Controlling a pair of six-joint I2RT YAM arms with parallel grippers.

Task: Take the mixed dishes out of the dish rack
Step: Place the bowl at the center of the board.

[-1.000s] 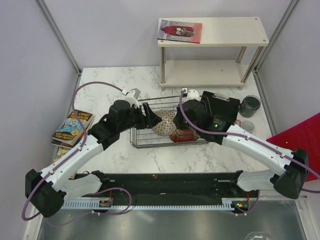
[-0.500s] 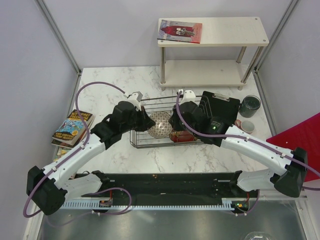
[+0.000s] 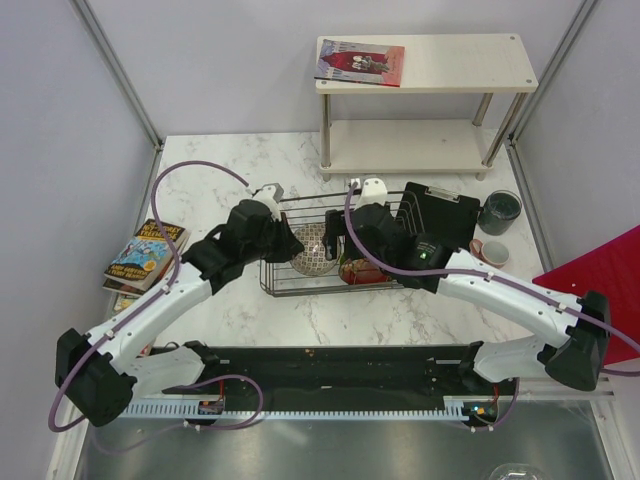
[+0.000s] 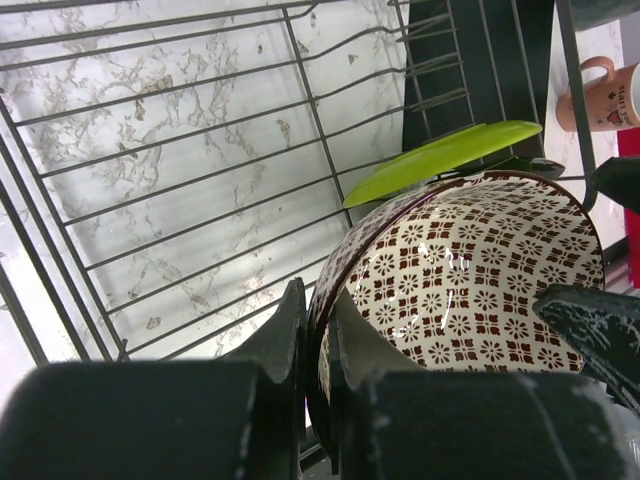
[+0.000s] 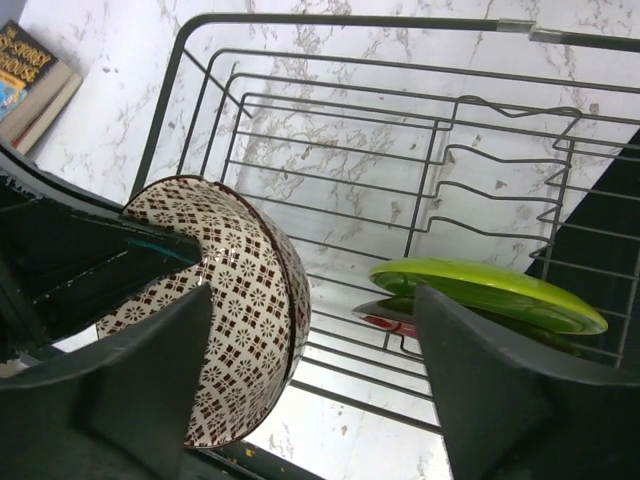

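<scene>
Left wrist view: the left gripper (image 4: 315,325) is clamped on the rim of the patterned small bowl (image 4: 470,280), which is held on edge above the dish rack (image 5: 330,18), straight ahead of it. The right gripper (image 5: 312,300) hangs spread wide over the rack, between bowl and lime-green plate (image 5: 480,290).

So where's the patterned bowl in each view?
Top external: bowl near centre, above the left half of the rack.
Left wrist: bowl lower right, filling much of the view.
Right wrist: bowl lower left.
Shared landmark: the rack's wires in all three; the green plate lies just behind the bowl in the left wrist view, to its right in the right wrist view.
</scene>
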